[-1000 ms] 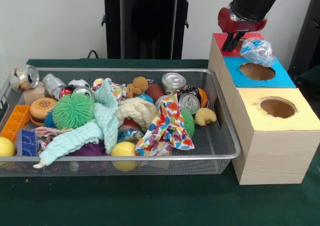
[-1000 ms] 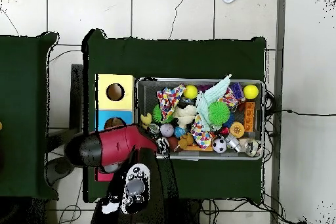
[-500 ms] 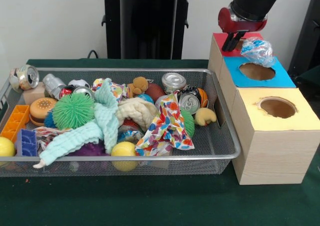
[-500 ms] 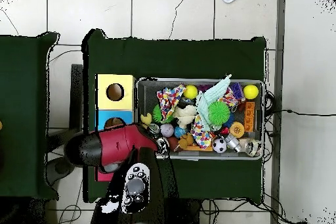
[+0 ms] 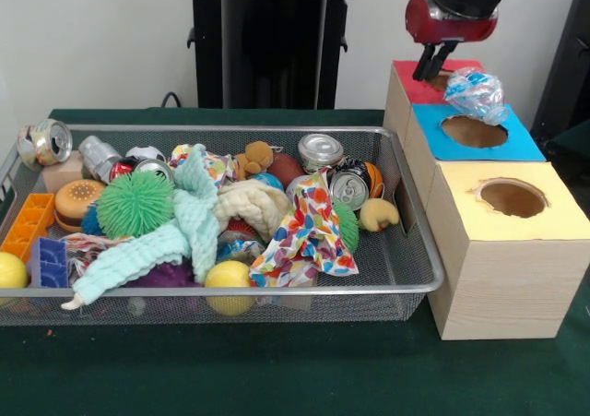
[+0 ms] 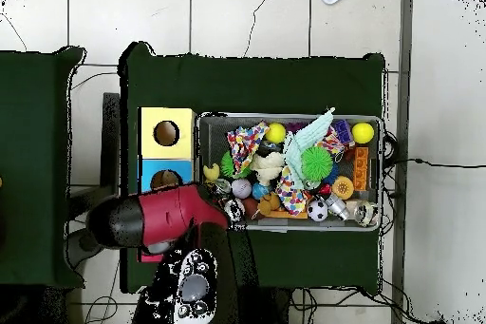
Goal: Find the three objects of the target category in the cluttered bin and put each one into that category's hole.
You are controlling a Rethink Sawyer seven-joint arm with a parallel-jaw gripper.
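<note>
Gripper (image 5: 432, 66) higher, above crinkly wrapper (image 5: 473, 93).

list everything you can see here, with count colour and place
wire bin: one, silver, on the green table
box tops: three, red, blue, yellow, beside the bin
crumpled plastic: one, clear-blue, on the blue top's far edge
cans: at least five, silver, along the bin's back
spiky balls: two, green, bin left and right
yellow balls: two, bin front
mint cloth: one, bin centre
patterned cloths: two, multicoloured, bin right and back centre
gripper: one, red-black, above the red top
</note>
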